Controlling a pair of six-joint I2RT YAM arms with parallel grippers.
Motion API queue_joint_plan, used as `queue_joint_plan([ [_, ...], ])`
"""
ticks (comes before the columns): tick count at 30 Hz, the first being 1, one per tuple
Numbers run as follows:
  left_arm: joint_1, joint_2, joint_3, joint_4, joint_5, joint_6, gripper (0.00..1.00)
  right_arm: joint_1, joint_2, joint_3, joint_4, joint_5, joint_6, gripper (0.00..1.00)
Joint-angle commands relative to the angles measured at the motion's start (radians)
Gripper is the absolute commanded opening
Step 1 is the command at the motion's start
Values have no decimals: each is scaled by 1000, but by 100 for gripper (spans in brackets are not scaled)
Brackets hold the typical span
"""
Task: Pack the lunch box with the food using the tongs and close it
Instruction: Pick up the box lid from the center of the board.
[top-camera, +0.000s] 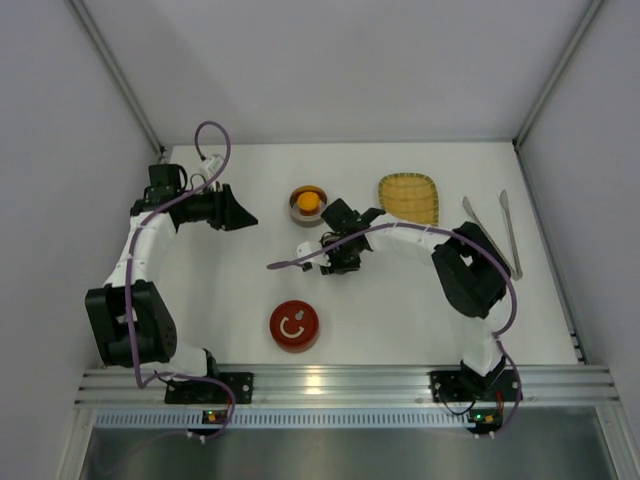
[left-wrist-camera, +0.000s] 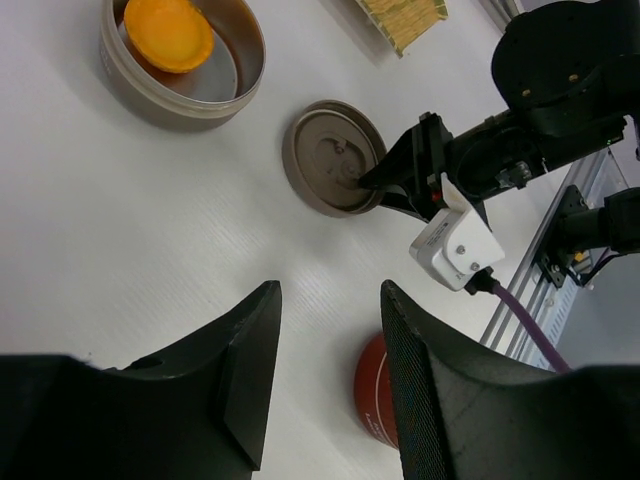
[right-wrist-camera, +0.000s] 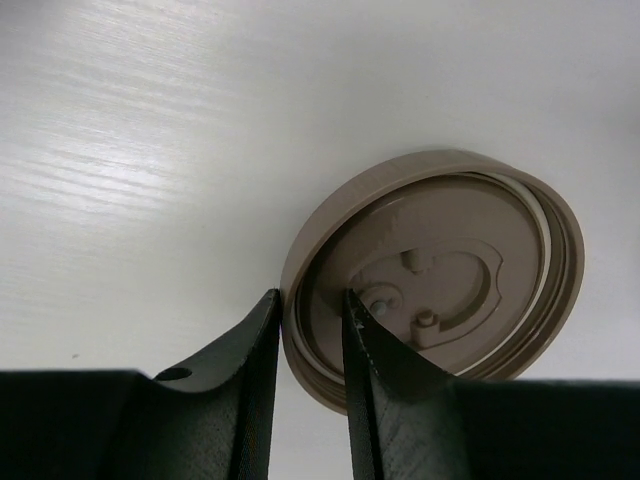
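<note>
Now right tool (right-wrist-camera: 310, 302) pinches brown lid (right-wrist-camera: 440, 262) rim, apparently gripped; left tool (left-wrist-camera: 330, 292) half open, empty.

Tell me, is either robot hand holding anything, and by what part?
The right hand pinches the upturned tan lid by its rim, one finger inside, one outside. The left hand holds nothing.

The left arm (top-camera: 135, 250) and right arm (top-camera: 425, 235) are white tubes with bulky black joints and looping purple cables (top-camera: 213, 130), and the left gripper (left-wrist-camera: 330, 300) and right gripper (right-wrist-camera: 310, 300) have matt black wedge-shaped fingers (left-wrist-camera: 250, 390).
</note>
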Motion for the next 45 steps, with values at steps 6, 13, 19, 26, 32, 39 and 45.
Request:
queue_joint_plan([
  [6, 7, -53, -7, 43, 56, -23, 49, -18, -214, 40, -35, -156, 214, 0],
  [13, 7, -97, -41, 76, 79, -56, 53, -169, -239, 133, -59, -391, 401, 0],
  [19, 5, -141, -96, 226, 164, -203, 61, -396, -274, 100, 207, -833, 886, 0],
  [26, -67, -187, -211, 515, 136, -443, 74, -450, -345, -121, 862, -1023, 1566, 0],
  [32, -223, -223, -308, 777, 80, -479, 73, -449, -366, -187, 1200, -1039, 1847, 0],
  [39, -325, -157, -303, 1007, 58, -555, 71, -407, -434, -87, 756, -1023, 1488, 0],
  [45, -349, -79, -293, 1265, 98, -754, 73, -357, -483, -49, 549, -991, 1289, 0],
])
